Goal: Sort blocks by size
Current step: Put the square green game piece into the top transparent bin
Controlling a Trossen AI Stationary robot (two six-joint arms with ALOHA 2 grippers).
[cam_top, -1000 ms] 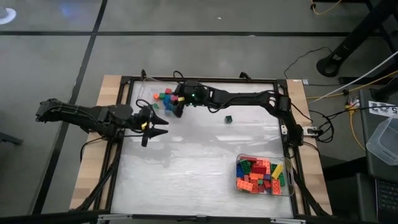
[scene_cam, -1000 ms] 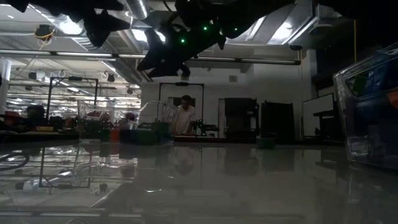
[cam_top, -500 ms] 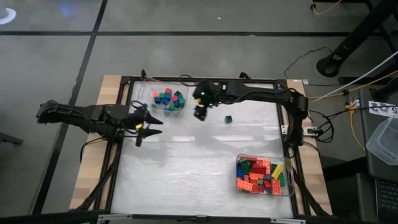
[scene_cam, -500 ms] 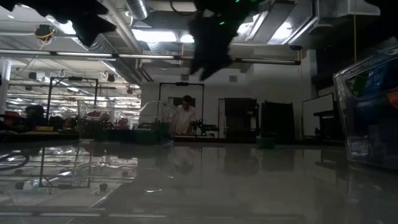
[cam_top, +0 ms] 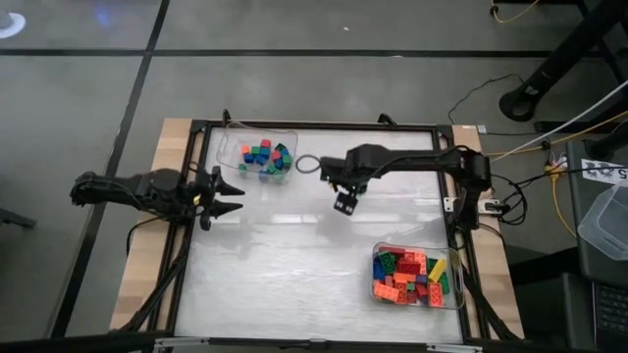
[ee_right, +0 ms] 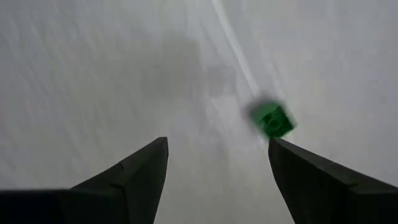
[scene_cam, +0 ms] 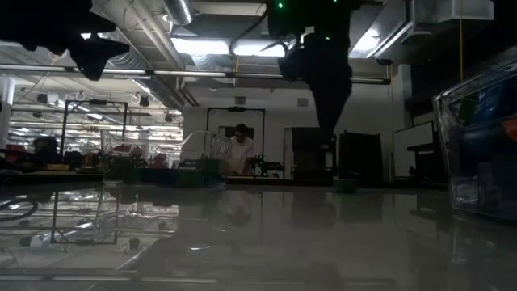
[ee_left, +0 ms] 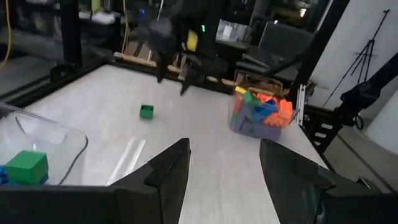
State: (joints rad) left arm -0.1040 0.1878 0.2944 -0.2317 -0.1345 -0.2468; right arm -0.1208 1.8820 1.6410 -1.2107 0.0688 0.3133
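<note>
— What do you see from above?

— My right gripper (cam_top: 344, 203) hangs over the upper middle of the table (cam_top: 294, 284), fingers spread wide and empty. My left gripper (cam_top: 224, 196) waits at the left edge, jaws parted, nothing in them. Small blocks sit in the clear tray (cam_top: 235, 145) at the far left corner; a bigger heap of blocks (cam_top: 409, 277) fills the clear tray (cam_top: 461, 294) at the near right corner.

— And from table height?

— My right arm comes down from the top as a dark shape, its gripper (scene_cam: 327, 121) above the surface. A person (scene_cam: 239, 152) stands far back in the room. The tray wall (scene_cam: 477, 137) shows at the right edge.

— Your left wrist?

— My two fingers (ee_left: 171, 168) stand apart, holding nothing. Beyond them a lone green block (ee_left: 147, 111) lies on the bare table, well apart from the full tray (ee_left: 260, 113). Another green block (ee_left: 26, 167) rests in the nearer tray.

— Your right wrist?

— My fingers (ee_right: 140, 171) are wide open; the green block (ee_right: 272, 120) lies on the table beyond them, near one fingertip, untouched.
</note>
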